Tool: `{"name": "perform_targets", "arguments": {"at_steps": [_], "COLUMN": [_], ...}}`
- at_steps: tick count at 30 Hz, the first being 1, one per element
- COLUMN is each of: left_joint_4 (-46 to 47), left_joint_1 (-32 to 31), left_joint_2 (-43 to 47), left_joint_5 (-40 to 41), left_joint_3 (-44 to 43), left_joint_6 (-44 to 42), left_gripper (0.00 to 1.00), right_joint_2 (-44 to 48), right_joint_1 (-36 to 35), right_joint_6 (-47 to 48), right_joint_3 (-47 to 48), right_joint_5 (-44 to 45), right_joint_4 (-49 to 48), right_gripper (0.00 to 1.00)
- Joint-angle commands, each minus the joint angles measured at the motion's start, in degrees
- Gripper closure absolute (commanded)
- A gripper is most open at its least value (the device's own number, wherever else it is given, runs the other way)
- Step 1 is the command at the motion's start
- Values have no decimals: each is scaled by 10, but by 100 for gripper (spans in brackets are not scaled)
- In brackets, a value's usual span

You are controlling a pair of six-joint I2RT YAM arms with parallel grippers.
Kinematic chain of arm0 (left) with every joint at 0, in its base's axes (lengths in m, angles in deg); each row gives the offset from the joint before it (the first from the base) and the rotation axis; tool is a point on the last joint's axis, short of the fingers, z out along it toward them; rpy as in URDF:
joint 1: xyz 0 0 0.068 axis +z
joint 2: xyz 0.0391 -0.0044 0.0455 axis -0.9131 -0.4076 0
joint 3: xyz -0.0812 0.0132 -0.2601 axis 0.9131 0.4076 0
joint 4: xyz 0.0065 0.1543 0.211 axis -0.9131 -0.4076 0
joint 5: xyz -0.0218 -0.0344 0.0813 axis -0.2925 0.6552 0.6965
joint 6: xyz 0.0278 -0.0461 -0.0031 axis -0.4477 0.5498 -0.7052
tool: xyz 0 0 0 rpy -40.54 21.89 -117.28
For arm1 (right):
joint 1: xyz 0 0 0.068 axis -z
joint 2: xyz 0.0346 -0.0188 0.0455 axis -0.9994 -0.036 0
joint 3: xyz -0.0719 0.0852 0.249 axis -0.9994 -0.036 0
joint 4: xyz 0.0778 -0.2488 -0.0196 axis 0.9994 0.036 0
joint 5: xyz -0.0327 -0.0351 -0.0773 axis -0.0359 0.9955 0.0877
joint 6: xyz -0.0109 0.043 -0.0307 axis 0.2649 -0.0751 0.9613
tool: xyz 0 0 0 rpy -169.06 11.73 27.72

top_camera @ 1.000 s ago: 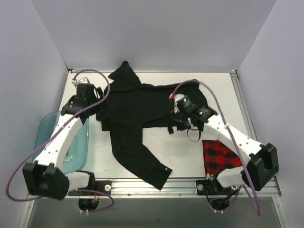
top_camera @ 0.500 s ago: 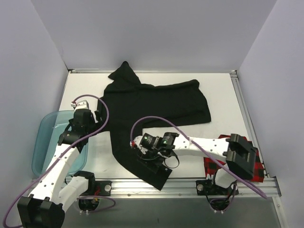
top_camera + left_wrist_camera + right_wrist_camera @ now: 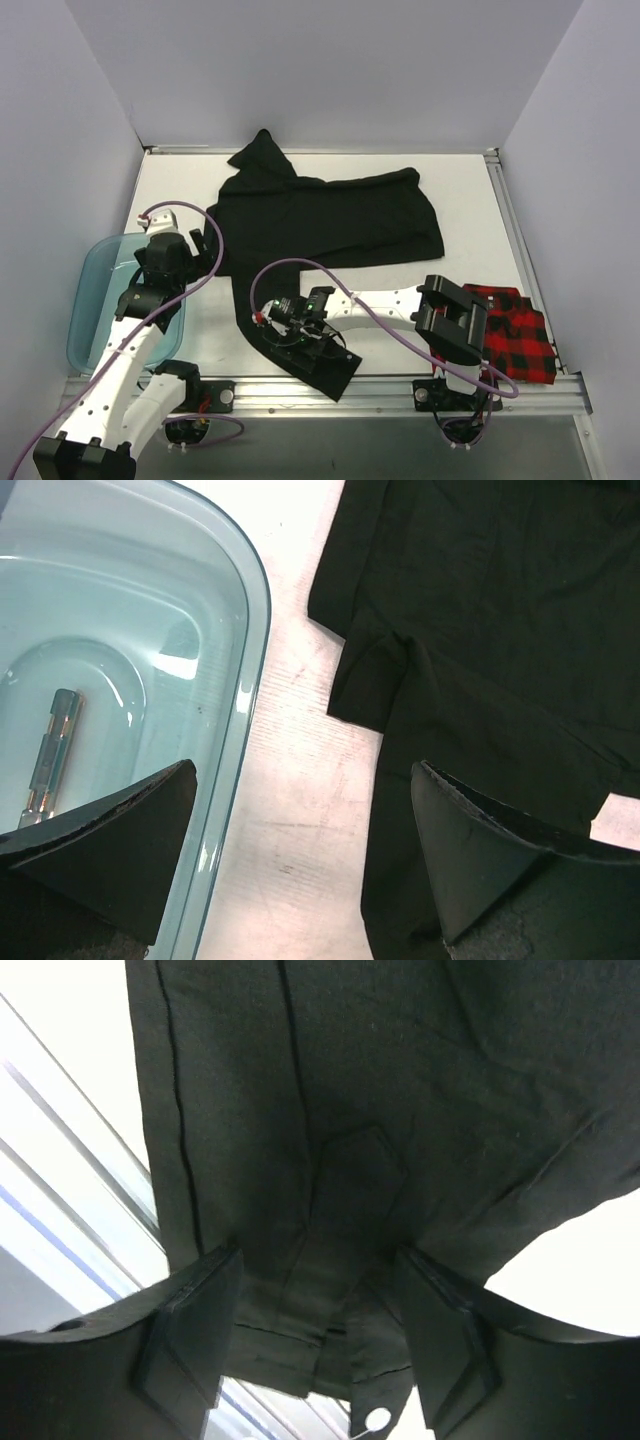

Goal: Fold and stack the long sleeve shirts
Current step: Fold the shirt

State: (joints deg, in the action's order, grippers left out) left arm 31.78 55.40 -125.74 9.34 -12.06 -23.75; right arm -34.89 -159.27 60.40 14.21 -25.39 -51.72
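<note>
Table [image 3: 465, 190]: holds two shirts and tub.
Black shirt [image 3: 330, 215]: spread mid-table, one sleeve running down to near edge.
Checked shirt [image 3: 510, 335]: right of black shirt's sleeve, well apart.
Tub [image 3: 90, 310]: just left of black shirt; small metal rod [image 3: 50, 750] inside.
Left gripper [image 3: 300, 820]: fingers wide, empty, above black shirt's left edge.
Right gripper [image 3: 320, 1310]: fingers partly apart, astride black shirt's sleeve near cuff, cloth between, not clamped.

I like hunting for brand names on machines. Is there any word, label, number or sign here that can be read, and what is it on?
No readable text anywhere.
The black shirt, the red-and-black checked shirt and the teal tub show no lettering.
The white button at the sleeve cuff is plain.
Any marking on the metal bit in the tub is too small to read.
</note>
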Motion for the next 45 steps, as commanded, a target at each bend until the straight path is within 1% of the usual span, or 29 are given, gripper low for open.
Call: {"name": "perform_targets", "arguments": {"at_steps": [1, 3, 4, 7, 9, 10, 15, 16, 18, 19, 21, 22, 23, 25, 26, 28, 29, 33, 39, 42, 45], "left_joint_4": [30, 30, 30, 29, 29, 29, 29, 29, 29, 30, 30, 29, 29, 29, 30, 29, 28, 28, 27, 27, 26], "left_joint_1": [3, 3, 5, 6, 6, 7, 8, 8, 8, 7, 7, 8, 8, 7, 8, 7, 8, 7, 8, 7, 8], "left_joint_2": [8, 8, 8, 8, 7, 8, 7, 8, 6, 5, 2, 2, 1, 1, 1, 1, 0, -3, -8, -11, -14], "left_joint_5": [19, 18, 17, 17, 15, 15, 13, 13, 12, 10, 8, 8, 6, 4, 3, 1, 1, -6, -8, -11, -11], "left_joint_3": [-2, -2, -2, -2, -2, -1, -2, 0, -2, -1, -2, -2, -2, -1, -2, -2, -1, -3, -3, -3, -3], "left_joint_6": [-4, -3, -3, -2, -2, -2, -1, 0, 0, 1, 1, 1, 1, 2, 2, 2, 2, 2, 3, 3, 3], "left_gripper": [3, 3, 3, 3, 3, 3, 2, 3, 3, 3, 3, 2, 3, 2, 2, 3, 3, 3, 3, 3, 3], "right_joint_2": [-22, -35, -38, -24, -15, -5, 25, 29, 27, 23, 17, 7, 0, -24, -32, -60, -70, -122, -173, -187, -185], "right_joint_1": [-13, -19, -19, -15, -3, 3, 60, 87, 114, 140, 164, 174, 195, 213, 229, 243, 248, 277, 294, 304, 313], "right_joint_6": [-4, -5, -6, -3, 8, 13, 68, 76, 99, 108, 123, 135, 139, 153, 157, 168, 172, 190, 228, 225, 216], "right_joint_3": [14, 17, 18, 22, 40, 48, 120, 130, 158, 192, 224, 263, 281, 322, 364, 404, 448, 541, 597, 623, 624], "right_joint_5": [25, 39, 48, 61, 69, 74, 100, 100, 130, 136, 146, 150, 155, 166, 170, 179, 185, 201, 229, 238, 256], "right_joint_4": [26, 31, 33, 37, 50, 64, 112, 122, 132, 143, 147, 150, 151, 152, 152, 151, 152, 142, 92, 69, 24], "right_gripper": [39, 44, 56, 88, 90, 93, 97, 98, 98, 98, 98, 98, 98, 99, 99, 100, 100, 100, 100, 100, 100]}}
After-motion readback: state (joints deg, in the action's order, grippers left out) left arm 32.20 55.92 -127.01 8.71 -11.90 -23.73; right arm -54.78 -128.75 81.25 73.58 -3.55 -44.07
